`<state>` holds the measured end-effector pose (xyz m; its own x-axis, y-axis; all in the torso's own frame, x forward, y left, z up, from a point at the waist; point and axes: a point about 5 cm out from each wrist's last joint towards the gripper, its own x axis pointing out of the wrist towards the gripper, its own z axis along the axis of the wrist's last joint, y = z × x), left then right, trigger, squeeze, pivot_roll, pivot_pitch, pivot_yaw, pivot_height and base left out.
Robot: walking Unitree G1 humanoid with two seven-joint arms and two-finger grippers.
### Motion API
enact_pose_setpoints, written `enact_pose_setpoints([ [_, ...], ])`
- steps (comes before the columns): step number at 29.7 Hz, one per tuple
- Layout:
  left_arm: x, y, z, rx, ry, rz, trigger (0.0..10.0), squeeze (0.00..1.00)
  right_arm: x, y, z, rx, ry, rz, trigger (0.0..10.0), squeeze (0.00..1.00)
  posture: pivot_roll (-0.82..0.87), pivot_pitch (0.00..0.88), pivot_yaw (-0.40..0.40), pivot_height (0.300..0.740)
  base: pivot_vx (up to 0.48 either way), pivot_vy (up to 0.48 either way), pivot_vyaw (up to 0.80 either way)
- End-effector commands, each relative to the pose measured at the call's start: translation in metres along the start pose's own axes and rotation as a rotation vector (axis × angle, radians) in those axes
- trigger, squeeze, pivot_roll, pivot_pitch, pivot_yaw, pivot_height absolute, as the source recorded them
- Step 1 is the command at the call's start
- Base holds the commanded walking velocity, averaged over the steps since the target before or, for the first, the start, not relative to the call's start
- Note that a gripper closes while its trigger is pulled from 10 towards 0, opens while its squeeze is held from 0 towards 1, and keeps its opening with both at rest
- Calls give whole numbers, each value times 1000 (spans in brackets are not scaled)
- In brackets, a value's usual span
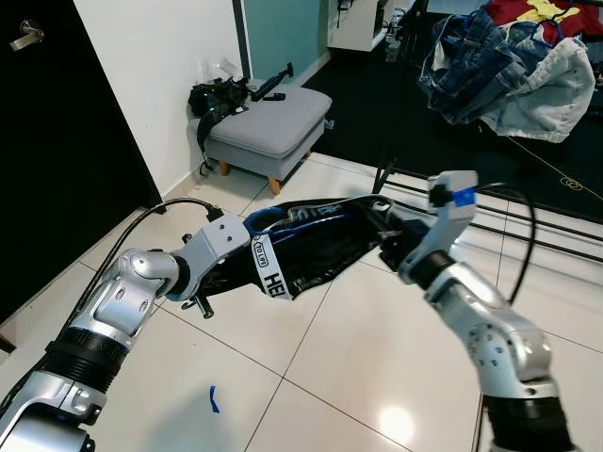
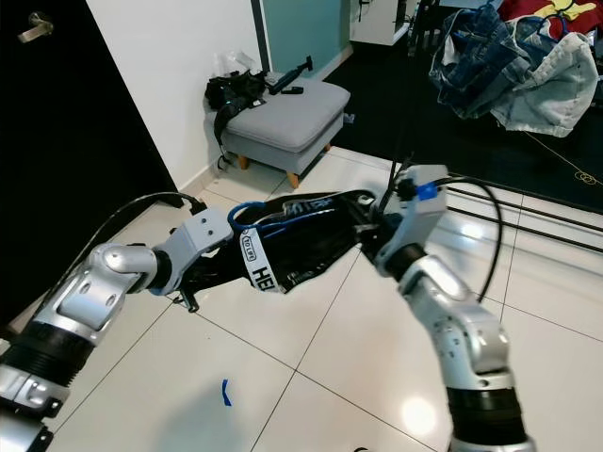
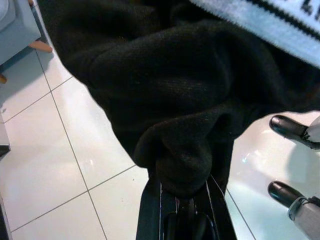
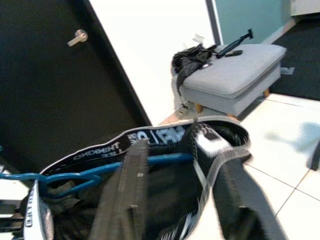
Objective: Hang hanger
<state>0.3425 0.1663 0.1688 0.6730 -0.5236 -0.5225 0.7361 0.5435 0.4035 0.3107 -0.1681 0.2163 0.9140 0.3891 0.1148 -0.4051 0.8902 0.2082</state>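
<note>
Blue wire hanger [image 1: 283, 222] threaded in a black waistbanded garment [image 1: 311, 250] stretched nearly level between both arms above the white tiled floor [image 1: 311, 377], left gripper [image 1: 247, 256] clenched on fabric, right gripper [image 1: 388, 237] open around the waistband's opposite end.

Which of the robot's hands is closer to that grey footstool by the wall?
The left hand. It grips the black garment at the end nearest the grey footstool. The right hand is open at the garment's opposite end, farther out over the tiles.
</note>
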Motion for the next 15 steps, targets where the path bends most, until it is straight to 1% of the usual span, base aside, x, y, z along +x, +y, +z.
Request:
enact_pose_setpoints([
  [1, -4, 4, -4, -35, -1, -2, 10000, 0, -4, -16, 3, -29, -7, -77, 10000, 1000, -39, 132, 51, 740, 0, 0, 0],
  [2, -5, 4, -5, -50, -3, -5, 10000, 0, -9, -28, 8, -48, -20, -133, 10000, 1000, -39, 132, 51, 740, 0, 0, 0],
  [3, -5, 4, -5, -50, -3, -5, 10000, 0, -9, -28, 8, -48, -20, -133, 10000, 1000, -39, 132, 51, 740, 0, 0, 0],
  [4, -5, 4, -6, -61, -5, -4, 10000, 0, -13, -38, 13, -56, -39, -180, 10000, 1000, -39, 132, 51, 740, 0, 0, 0],
  [5, -5, 4, -6, -61, -5, -4, 10000, 0, -13, -38, 13, -56, -39, -180, 10000, 1000, -39, 132, 51, 740, 0, 0, 0],
  [7, -6, 5, -7, -76, -7, 0, 10000, 0, -19, -49, 20, -58, -66, -224, 10000, 1000, -39, 132, 51, 740, 0, 0, 0],
  [8, -6, 5, -7, -76, -7, 0, 10000, 0, -19, -49, 20, -58, -66, -224, 10000, 1000, -39, 132, 51, 740, 0, 0, 0],
  [9, -6, 6, -9, -93, -8, 8, 10000, 0, -25, -56, 28, -58, -99, -247, 10000, 1000, -41, 132, 52, 740, 0, 0, 0],
  [11, -6, 8, -11, -117, -9, 27, 10000, 0, -35, -66, 40, -46, -157, -276, 10000, 1000, -42, 132, 54, 740, 0, 0, 0],
  [13, -5, 9, -12, -122, -10, 34, 10000, 0, -38, -68, 43, -40, -174, -283, 10000, 1000, -42, 132, 54, 740, 0, 0, 0],
  [15, -4, 11, -11, -140, -19, 58, 10000, 0, -42, -72, 47, -10, -210, -305, 10000, 1000, -42, 132, 56, 740, 0, 0, 0],
])
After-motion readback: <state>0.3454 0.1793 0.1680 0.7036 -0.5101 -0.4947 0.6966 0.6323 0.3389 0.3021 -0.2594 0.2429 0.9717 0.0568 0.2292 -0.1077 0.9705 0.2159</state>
